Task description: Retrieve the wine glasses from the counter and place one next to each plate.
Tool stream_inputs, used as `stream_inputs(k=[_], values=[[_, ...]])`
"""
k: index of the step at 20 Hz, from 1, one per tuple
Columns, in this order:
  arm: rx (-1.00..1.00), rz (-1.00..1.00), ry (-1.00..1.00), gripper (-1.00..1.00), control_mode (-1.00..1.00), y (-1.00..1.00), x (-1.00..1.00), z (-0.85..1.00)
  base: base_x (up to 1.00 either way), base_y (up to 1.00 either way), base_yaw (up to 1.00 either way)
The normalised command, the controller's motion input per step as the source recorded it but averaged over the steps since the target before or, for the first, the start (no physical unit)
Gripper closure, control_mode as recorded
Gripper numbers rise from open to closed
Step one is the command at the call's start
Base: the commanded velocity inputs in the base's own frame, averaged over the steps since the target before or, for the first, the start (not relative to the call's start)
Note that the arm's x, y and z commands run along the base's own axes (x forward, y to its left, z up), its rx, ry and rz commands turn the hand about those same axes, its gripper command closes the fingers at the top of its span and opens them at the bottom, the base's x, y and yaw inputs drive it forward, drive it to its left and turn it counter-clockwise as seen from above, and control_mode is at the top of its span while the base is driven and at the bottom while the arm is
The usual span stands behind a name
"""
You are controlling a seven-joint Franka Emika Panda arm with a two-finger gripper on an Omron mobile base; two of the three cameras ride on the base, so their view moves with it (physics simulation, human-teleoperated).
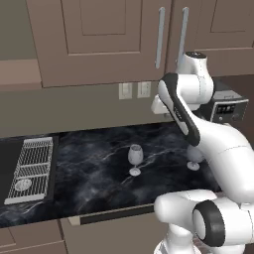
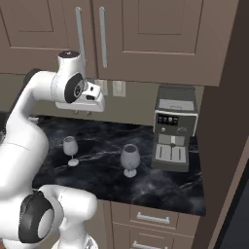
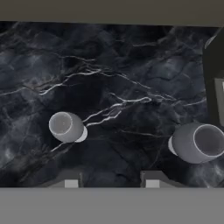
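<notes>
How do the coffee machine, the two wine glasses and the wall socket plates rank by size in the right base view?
1. Coffee machine, largest.
2. The two wine glasses: right wine glass looks bigger than left wine glass, and it really is wider in the bowl.
3. Socket plates, smallest.

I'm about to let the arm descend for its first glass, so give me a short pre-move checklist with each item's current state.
1. Both wine glasses upright on the counter: ok. Left glass, right glass.
2. Glasses stand apart from each other: ok.
3. Gripper empty, jaws parted: ok.
4. Gripper lined up over one glass: not ok; in the hand view both sit off to the sides.
5. Right glass apart from the coffee machine: ok, though close.
6. Plates ready to receive glasses: cannot tell.
</notes>
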Motion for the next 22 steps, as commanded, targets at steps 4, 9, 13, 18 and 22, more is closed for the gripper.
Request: stream_inputs(k=[4,9,13,18,22], values=[[0.00,0.00,-0.10,-1.00,-1.00,0.00,-0.30,0.00,0.00,0.00,0.00],[0.05,-0.29,-0.20,-1.00,-1.00,0.00,-0.52,0.00,0.00,0.00,0.00],[0.00,-0.62,-0.12,-1.00,-1.00,0.00,-0.52,0.00,0.00,0.00,0.00],[0.06,-0.50,-0.09,-1.00,-1.00,0.01,-0.43,0.06,0.00,0.00,0.00],[0.13,-0.36,-0.11,-1.00,-1.00,0.01,-0.18,0.16,0.00,0.00,0.00]])
